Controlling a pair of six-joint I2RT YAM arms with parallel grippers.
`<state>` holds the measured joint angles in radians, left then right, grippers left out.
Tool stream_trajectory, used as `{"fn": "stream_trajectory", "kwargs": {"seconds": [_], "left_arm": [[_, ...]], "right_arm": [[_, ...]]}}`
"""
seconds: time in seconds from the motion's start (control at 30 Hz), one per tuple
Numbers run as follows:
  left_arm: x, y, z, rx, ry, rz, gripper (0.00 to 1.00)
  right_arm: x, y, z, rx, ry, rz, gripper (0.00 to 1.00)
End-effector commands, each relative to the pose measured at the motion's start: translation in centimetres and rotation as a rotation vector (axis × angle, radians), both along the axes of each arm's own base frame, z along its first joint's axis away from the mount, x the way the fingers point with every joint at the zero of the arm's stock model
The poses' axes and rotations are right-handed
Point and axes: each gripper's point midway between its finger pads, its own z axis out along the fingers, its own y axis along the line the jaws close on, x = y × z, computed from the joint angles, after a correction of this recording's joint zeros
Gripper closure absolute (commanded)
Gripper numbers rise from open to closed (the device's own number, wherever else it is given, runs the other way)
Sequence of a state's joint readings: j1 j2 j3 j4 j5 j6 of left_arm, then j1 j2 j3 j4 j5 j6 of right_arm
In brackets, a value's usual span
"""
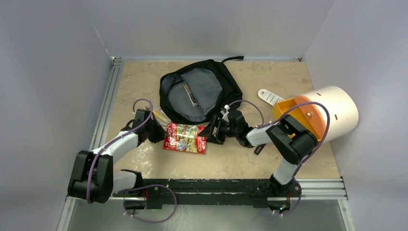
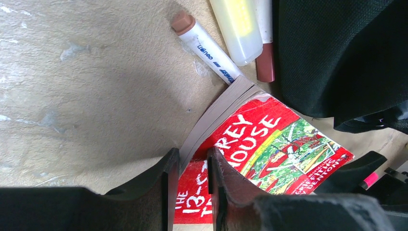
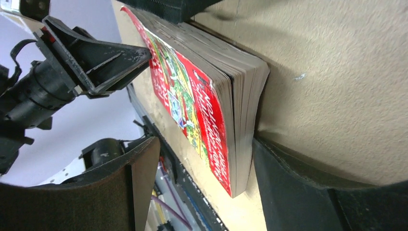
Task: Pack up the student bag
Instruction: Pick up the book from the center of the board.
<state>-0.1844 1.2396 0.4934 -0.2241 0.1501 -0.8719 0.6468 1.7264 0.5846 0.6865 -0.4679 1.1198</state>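
The bag [image 1: 230,87] lies open at the far middle of the table [image 1: 240,161], grey lining up and a slim item showing in its mouth. Both grippers work just in front of its near edge. Between them, a red paperback book [image 1: 185,138] lies on the table, clear of the bag's mouth.

The left gripper [image 1: 159,129] reaches in from the left, with the bag just beyond it and to its right. In the left wrist view, its fingers are clamped on the book's [image 2: 269,144] corner, pages against one finger and red cover against the other [image 2: 192,159]. The bag's black fabric [image 2: 337,57] fills the upper right there, touching or just beside the book's far edge. A white marker [image 2: 207,45] and a yellow highlighter [image 2: 238,29] lie on the table beside the fabric.

The right gripper [image 1: 211,131] comes in from the right, just near the bag's front rim. In the right wrist view, its jaws stand wide apart [image 3: 204,144] around the book's [image 3: 192,96] near corner, with a clear gap on the cover side. The other finger sits close to the pages.

A cream-and-orange cylinder [image 1: 332,108] lies on the table's right side, well apart from the bag.
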Motion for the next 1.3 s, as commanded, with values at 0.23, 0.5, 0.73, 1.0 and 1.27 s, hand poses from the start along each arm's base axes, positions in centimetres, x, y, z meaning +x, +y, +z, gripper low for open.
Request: {"fn": "stream_trajectory", "kwargs": {"seconds": [0.23, 0.5, 0.73, 1.0, 1.27], "left_arm": [[-0.3, -0.9, 0.0, -0.013, 0.003, -0.022, 0.75], [-0.5, -1.3, -0.2, -0.017, 0.012, -0.025, 0.76], [-0.7, -0.8, -0.1, 0.007, 0.011, -0.017, 0.76], [-0.1, -0.7, 2.0, 0.011, -0.026, -0.01, 0.74], [0.1, -0.7, 5.5, -0.001, -0.083, -0.009, 0.52]], "right_arm": [[-1.1, 1.2, 2.1, 0.151, 0.022, 0.049, 0.27], [-0.5, 1.7, 3.2, 0.16, -0.036, 0.07, 0.31], [1.5, 0.9, 3.5, 0.038, -0.129, 0.011, 0.53], [3.2, -0.7, 3.0, -0.123, -0.208, -0.03, 0.74], [2.9, -0.4, 2.9, -0.104, -0.199, -0.011, 0.9]]}}
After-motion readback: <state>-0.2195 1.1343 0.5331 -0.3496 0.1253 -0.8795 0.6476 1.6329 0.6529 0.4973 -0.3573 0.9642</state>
